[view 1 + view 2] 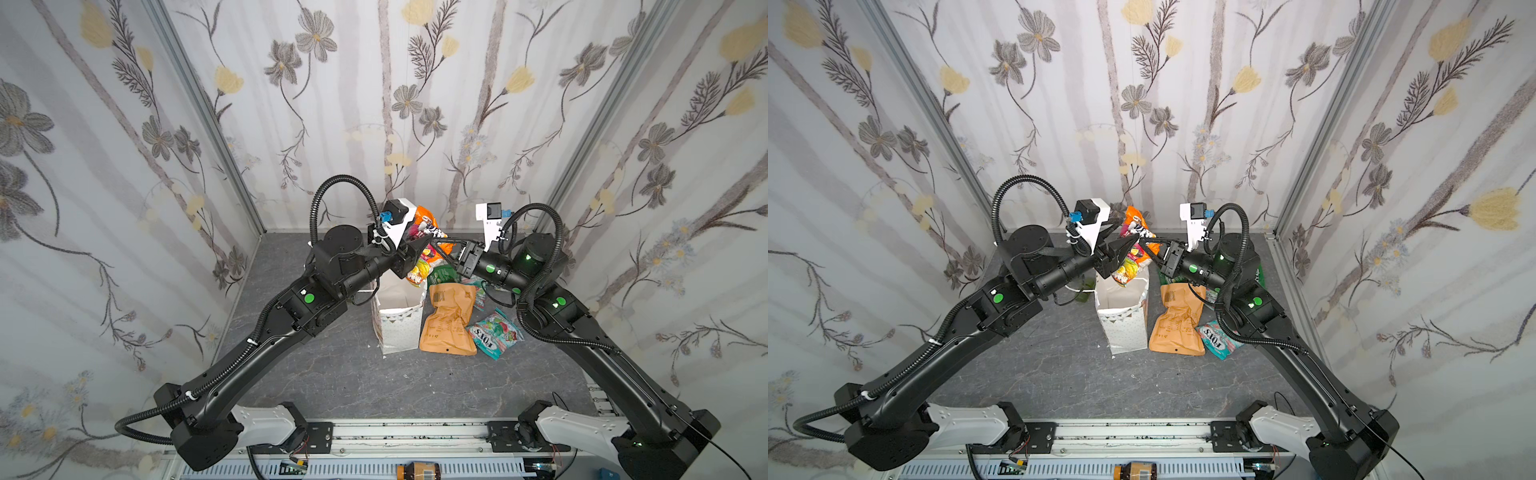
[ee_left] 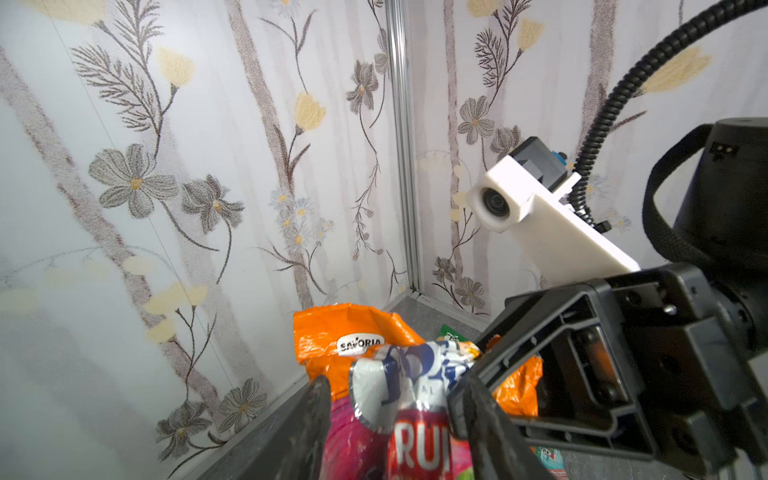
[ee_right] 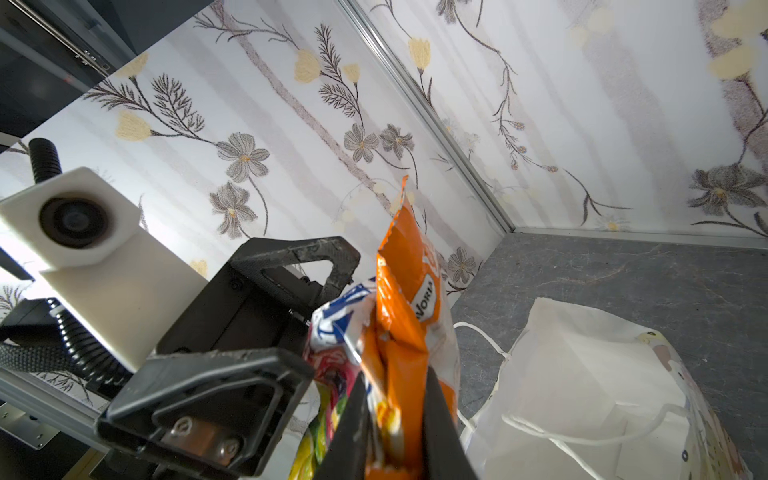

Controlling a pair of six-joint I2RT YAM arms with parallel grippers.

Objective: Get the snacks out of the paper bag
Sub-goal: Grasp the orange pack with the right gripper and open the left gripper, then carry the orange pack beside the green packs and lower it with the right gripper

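The white paper bag (image 1: 399,328) (image 1: 1125,328) (image 3: 582,374) stands open on the grey table. Above its mouth one snack hangs: an orange Savoria packet (image 1: 428,218) (image 2: 332,332) (image 3: 409,257) with a red-and-yellow fruit print (image 1: 419,270) (image 2: 419,449). My right gripper (image 1: 436,243) (image 3: 395,386) is shut on the orange packet. My left gripper (image 1: 426,243) (image 2: 395,399) is open, its jaws standing apart on either side of the same packet. Beside the bag lie a tan-orange pouch (image 1: 449,320), a FOX'S packet (image 1: 494,332) and a green packet (image 1: 442,274).
Floral walls close in the table at the back and both sides. Both grippers meet nose to nose over the bag, the right arm (image 1: 540,299) reaching above the packets on the table. A metal rail (image 1: 395,432) runs along the front edge.
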